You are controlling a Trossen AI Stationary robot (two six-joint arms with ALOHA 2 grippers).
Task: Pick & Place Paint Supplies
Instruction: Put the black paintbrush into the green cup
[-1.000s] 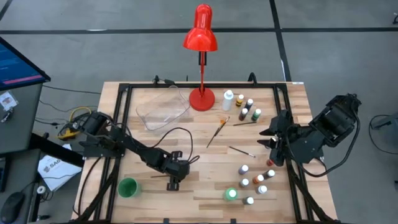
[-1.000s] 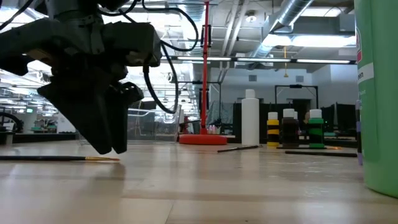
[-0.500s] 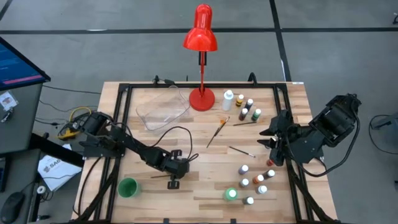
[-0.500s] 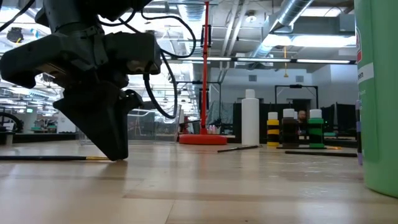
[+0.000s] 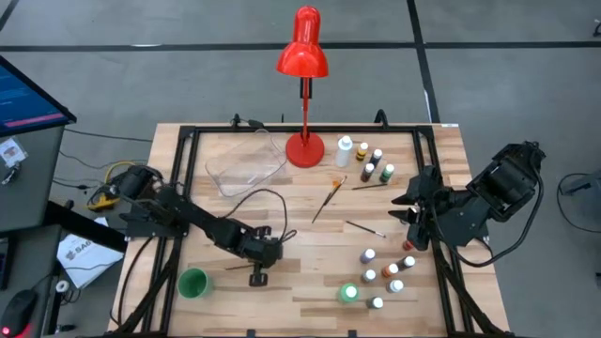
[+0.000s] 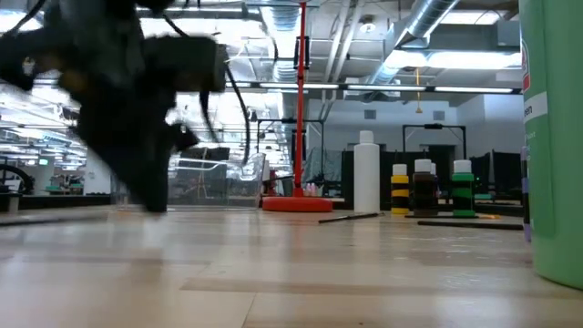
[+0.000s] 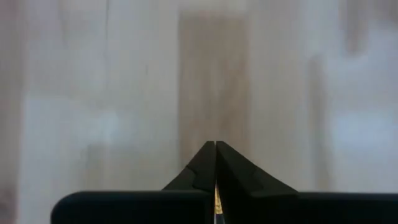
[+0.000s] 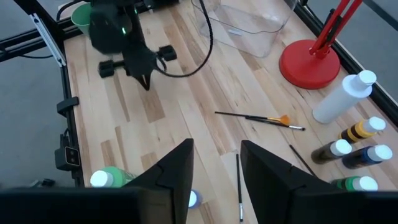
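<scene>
My left gripper (image 5: 258,273) stands at the near left of the table, fingers pointing down, shut on a thin dark-handled brush (image 5: 235,267). My right gripper (image 5: 410,225) waits open near the right edge, holding nothing. Small paint bottles stand in two groups: one at the near right (image 5: 380,272), one beside the lamp (image 5: 371,164). Four more brushes (image 5: 329,199) (image 5: 368,186) (image 5: 364,228) lie flat on the wood between the groups. My left gripper pinches the brush between its two fingers at the golden ferrule (image 7: 216,194), near the bristle end. The fingers come from above and lie across the brush. The handle (image 6: 36,219) runs toward the table's left, low over the wood; whether it is clear, I cannot tell.
A clear plastic tub (image 5: 246,164) sits at the far left, next to the red desk lamp's base (image 5: 303,148). A green cup (image 5: 193,282) stands near the front left corner. Black frame rails (image 5: 178,188) border the table. Bare wood lies in the middle.
My left gripper has shut its fingers on the brush's ferrule end and has started upward and slightly toward the table's left, blurred in the low view. The brush's handle has risen a little with it.
</scene>
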